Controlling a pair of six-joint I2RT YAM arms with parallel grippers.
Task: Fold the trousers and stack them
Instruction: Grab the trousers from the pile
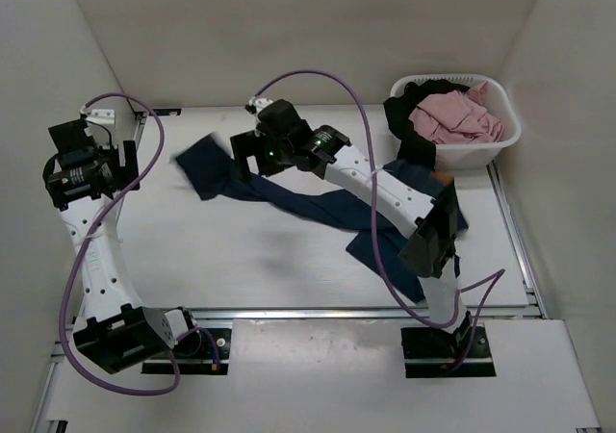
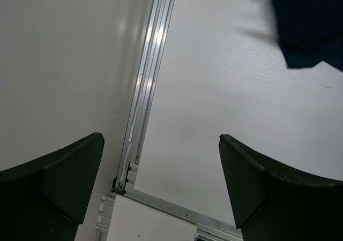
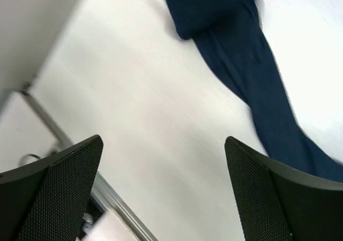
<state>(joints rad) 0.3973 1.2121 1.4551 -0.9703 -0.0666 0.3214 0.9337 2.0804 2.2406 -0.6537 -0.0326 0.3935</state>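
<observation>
The trousers [image 1: 289, 202], dark navy jeans, lie spread across the table, one leg end at the far left and the rest bunched at the right under my right arm. My right gripper [image 1: 243, 156] hangs open and empty over the leg near its left end. In the right wrist view its jaws [image 3: 163, 160] stand wide apart over bare table, with the leg [image 3: 236, 53] at the upper right. My left gripper [image 1: 120, 159] is open and empty at the table's left side. In the left wrist view [image 2: 161, 160] a leg end [image 2: 311, 27] shows at the top right.
A white laundry basket [image 1: 500, 135] stands at the back right, holding a pink garment [image 1: 452, 115] and a black garment [image 1: 409, 130] that hangs over its rim. White walls enclose the table. A metal rail [image 2: 144, 91] runs along the left edge.
</observation>
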